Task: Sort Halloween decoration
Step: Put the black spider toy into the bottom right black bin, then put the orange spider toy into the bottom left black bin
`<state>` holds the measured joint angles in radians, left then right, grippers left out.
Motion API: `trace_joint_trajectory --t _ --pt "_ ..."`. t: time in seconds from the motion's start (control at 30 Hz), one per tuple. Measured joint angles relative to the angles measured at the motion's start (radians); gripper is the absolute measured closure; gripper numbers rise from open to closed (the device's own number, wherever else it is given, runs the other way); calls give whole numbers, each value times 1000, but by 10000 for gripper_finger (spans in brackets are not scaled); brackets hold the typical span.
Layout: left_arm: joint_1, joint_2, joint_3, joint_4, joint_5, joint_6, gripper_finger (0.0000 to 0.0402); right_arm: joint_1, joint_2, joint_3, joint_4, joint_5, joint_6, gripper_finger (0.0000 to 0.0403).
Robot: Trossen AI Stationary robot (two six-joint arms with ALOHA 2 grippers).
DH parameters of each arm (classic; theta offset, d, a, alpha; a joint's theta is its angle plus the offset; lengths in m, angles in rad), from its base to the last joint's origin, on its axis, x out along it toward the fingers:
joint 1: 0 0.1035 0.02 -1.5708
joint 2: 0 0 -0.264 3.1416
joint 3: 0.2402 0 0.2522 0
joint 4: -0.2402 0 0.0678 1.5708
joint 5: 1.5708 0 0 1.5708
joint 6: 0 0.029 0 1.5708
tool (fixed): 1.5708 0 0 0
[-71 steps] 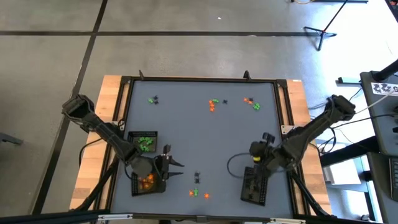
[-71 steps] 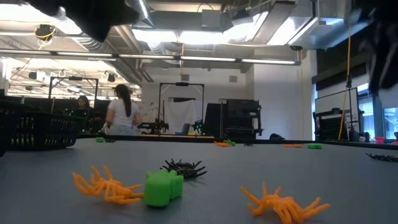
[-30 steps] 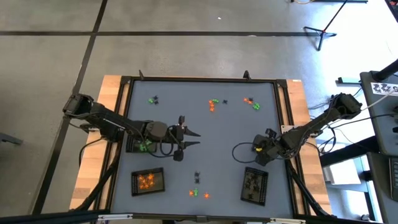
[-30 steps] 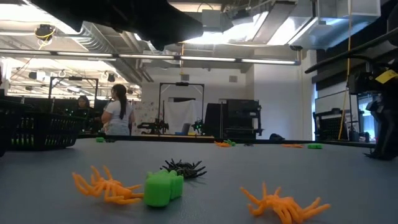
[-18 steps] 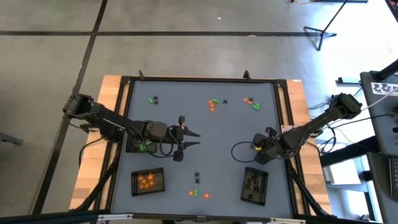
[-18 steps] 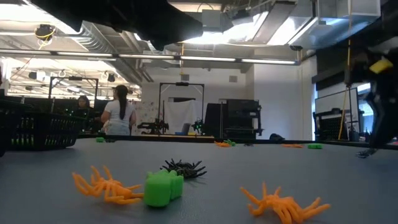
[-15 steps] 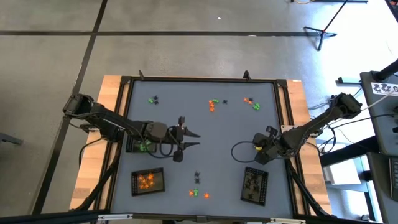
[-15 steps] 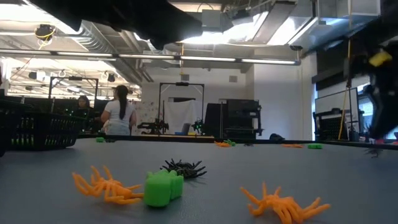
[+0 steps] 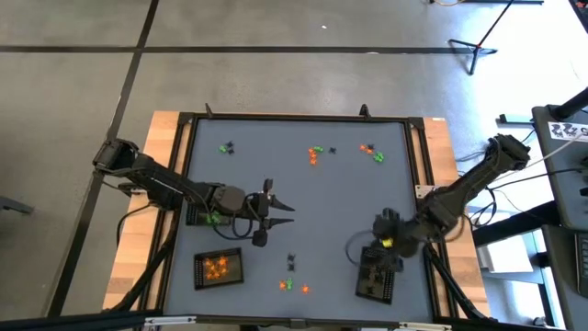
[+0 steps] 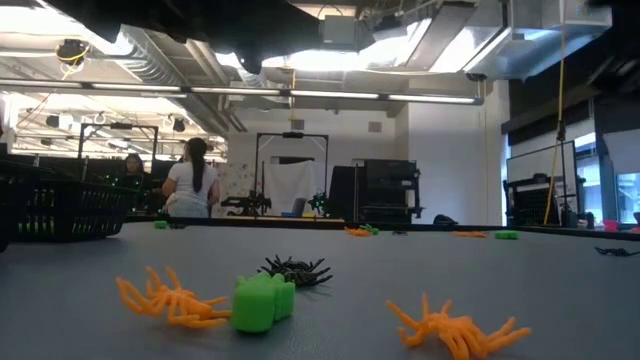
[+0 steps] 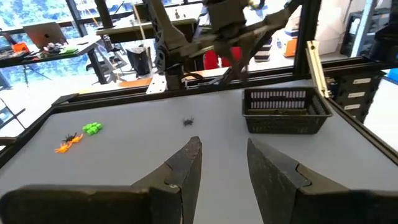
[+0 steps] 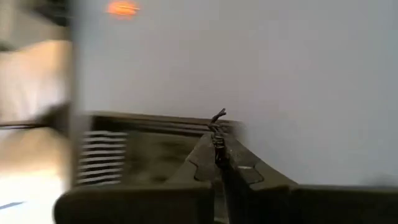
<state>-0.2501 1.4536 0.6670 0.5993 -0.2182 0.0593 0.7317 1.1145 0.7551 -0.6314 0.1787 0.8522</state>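
The Halloween decoration is scattered in small groups: orange, green and black trinkets near the front edge (image 9: 290, 284), others far back (image 9: 315, 154) (image 9: 372, 152) (image 9: 227, 147). The low view shows an orange spider (image 10: 170, 298), a green piece (image 10: 262, 302) and a black spider (image 10: 297, 270) lying on the table. My right gripper (image 9: 381, 253) hangs over the far end of the black tray (image 9: 377, 276), shut on a tiny black trinket (image 12: 217, 118). My left gripper (image 11: 224, 146) stands open and empty above mid-table, right of the green tray (image 9: 209, 214). My right gripper pinches the black trinket between its two fingertips (image 12: 208, 149). Thin legs (image 12: 218, 116) stick out past the tips. The fingers slant downward, and the trinket is lifted clear, above the black tray's far edge (image 12: 155, 121).
A tray with orange pieces (image 9: 219, 267) sits at the front left. The black tray (image 11: 286, 109) holds dark pieces. A black spider (image 11: 188, 121) lies on open table ahead of my left gripper. A raised frame (image 9: 294, 118) borders the table. People stand in the room behind (image 10: 190, 180).
My right gripper has swung toward the near edge, ending over the black tray, and it has tipped more steeply downward.
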Motion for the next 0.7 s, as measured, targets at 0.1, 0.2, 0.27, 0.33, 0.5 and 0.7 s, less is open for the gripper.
trace_joint_trajectory --t 0.1,0.2,0.27,0.33,0.5,0.7 --pt "-10 0 0 0 1 0 280 87 9 0 104 0 69 399" --pt "-13 0 0 1 0 0 280 150 34 0 136 -3 156 397" --pt "-13 0 0 2 0 -4 280 176 56 0 133 4 215 386" --pt "-13 0 0 2 0 -9 280 194 85 0 134 3 256 365" --pt "-14 0 0 3 0 -28 280 198 145 0 134 -16 271 288" --pt "-21 0 0 3 0 -31 280 159 144 0 112 -19 248 222"
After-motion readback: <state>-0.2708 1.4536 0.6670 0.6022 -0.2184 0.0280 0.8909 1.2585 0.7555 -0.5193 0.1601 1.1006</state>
